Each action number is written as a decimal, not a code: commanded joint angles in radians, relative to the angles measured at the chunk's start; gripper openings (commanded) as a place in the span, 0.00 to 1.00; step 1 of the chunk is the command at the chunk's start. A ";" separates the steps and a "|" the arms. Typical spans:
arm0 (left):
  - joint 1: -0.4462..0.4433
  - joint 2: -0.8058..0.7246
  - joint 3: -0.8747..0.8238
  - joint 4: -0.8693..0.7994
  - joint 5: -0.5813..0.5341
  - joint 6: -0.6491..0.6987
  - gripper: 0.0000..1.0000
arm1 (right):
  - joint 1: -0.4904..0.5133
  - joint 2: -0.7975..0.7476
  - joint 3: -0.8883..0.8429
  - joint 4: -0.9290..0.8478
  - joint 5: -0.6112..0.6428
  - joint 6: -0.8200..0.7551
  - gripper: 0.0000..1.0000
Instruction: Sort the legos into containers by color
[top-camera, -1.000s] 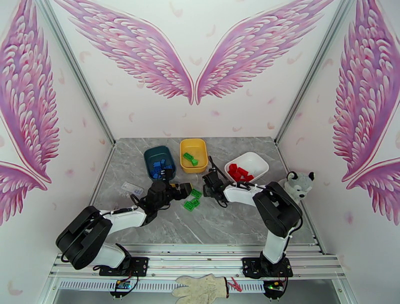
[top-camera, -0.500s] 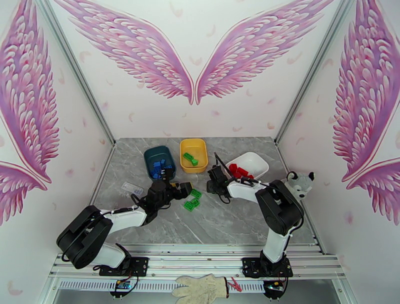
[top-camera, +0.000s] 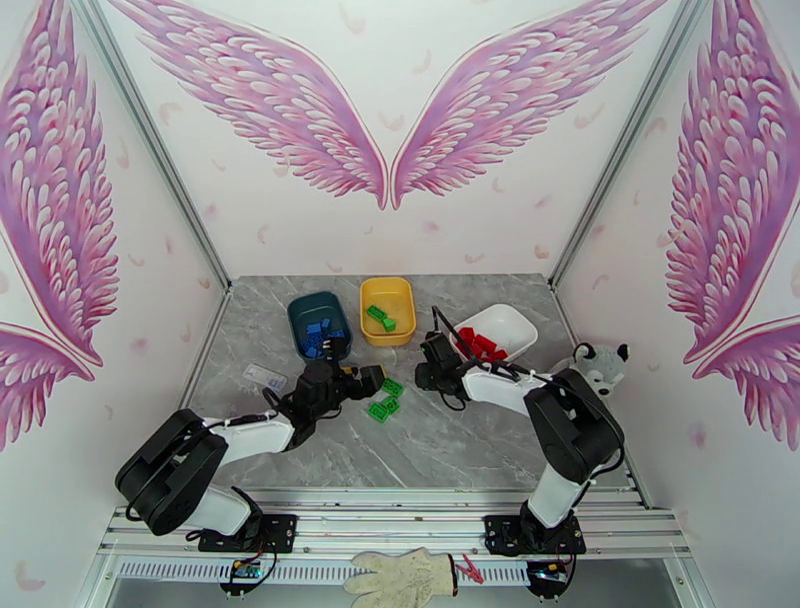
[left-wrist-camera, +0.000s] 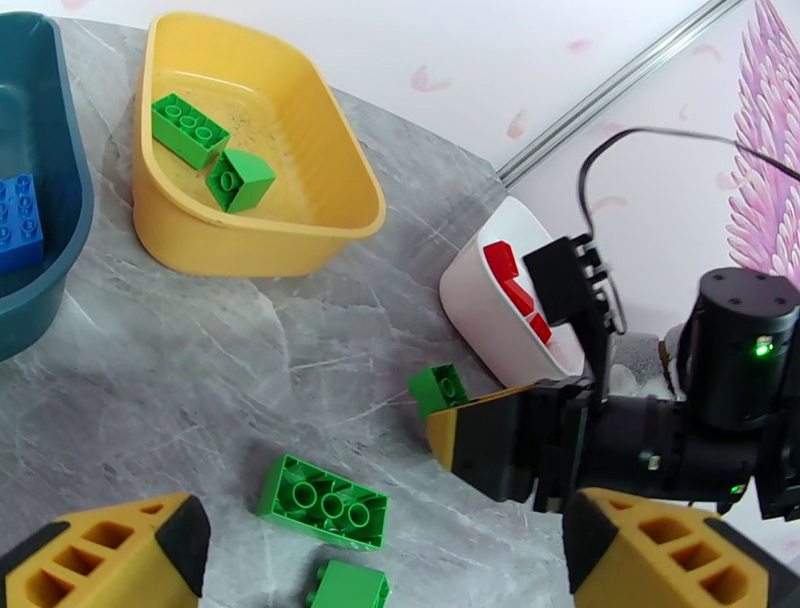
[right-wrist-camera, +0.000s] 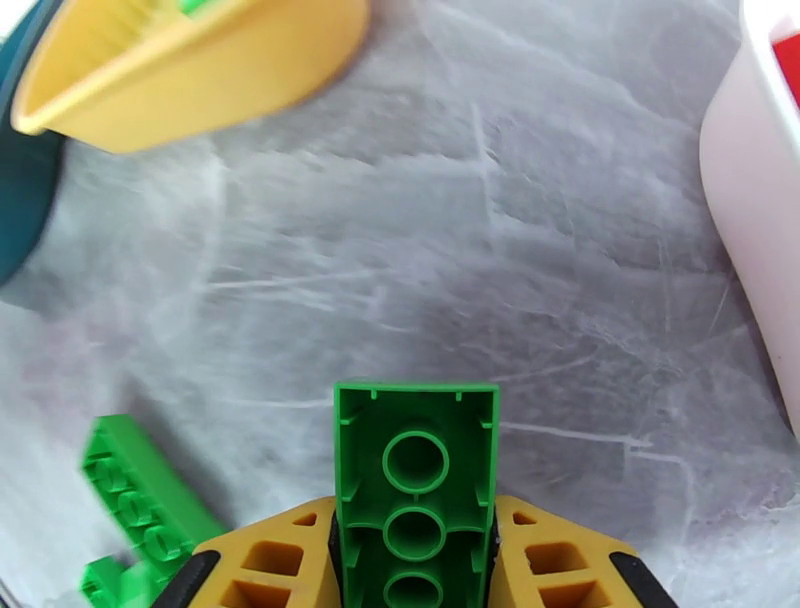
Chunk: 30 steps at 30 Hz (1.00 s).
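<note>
Green studded plastic brick (right-wrist-camera: 415, 450) sits clamped in right gripper (right-wrist-camera: 415, 540); carry it twd 11 o'clock, over shallow yellow plastic tub (right-wrist-camera: 200, 75), release low. Left gripper (left-wrist-camera: 380, 548) stands w/ jaws apart.

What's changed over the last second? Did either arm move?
The right end effector, shut on a green brick, moved slightly away from the bases, toward the white tub, while its elbow swung right. The left end effector stayed open beside the loose green bricks; nothing else shifted.
</note>
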 joint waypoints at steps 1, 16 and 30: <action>0.033 0.016 0.014 0.031 0.036 -0.015 0.99 | 0.012 -0.049 0.023 0.003 -0.068 0.017 0.28; 0.090 -0.010 -0.025 0.065 0.068 -0.038 0.99 | 0.011 0.173 0.431 -0.082 -0.120 0.026 0.34; 0.129 -0.120 -0.074 0.031 0.058 -0.028 0.99 | 0.008 0.397 0.830 -0.253 -0.036 -0.002 0.61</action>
